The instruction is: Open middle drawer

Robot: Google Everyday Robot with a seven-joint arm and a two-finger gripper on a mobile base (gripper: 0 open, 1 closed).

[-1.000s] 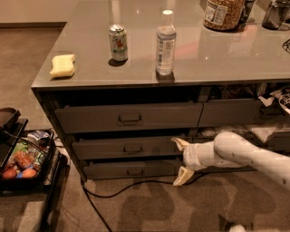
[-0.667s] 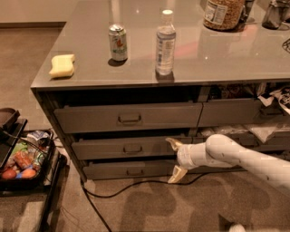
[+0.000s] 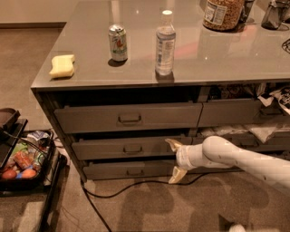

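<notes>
The middle drawer (image 3: 104, 149) is the grey front of medium height in the left stack under the counter, with a small dark pull (image 3: 132, 149) at its centre. It sits between the taller top drawer (image 3: 90, 120) and the slim bottom drawer (image 3: 108, 171). My gripper (image 3: 174, 160) is on the end of the white arm reaching in from the right. It is open, with one fingertip (image 3: 171, 144) at the middle drawer's right end and the other lower, by the bottom drawer. It is well to the right of the pull and holds nothing.
On the grey counter (image 3: 204, 68) stand a can (image 3: 118, 43), a water bottle (image 3: 165, 43), a yellow sponge (image 3: 62, 65) and a jar (image 3: 222, 12). A black cable (image 3: 113, 186) runs on the carpet. A cart with snacks (image 3: 20, 161) stands at left. Papers spill from the right-hand drawers (image 3: 272, 127).
My gripper has moved left along the drawer fronts, closer to the middle drawer's pull. The drawers have not moved.
</notes>
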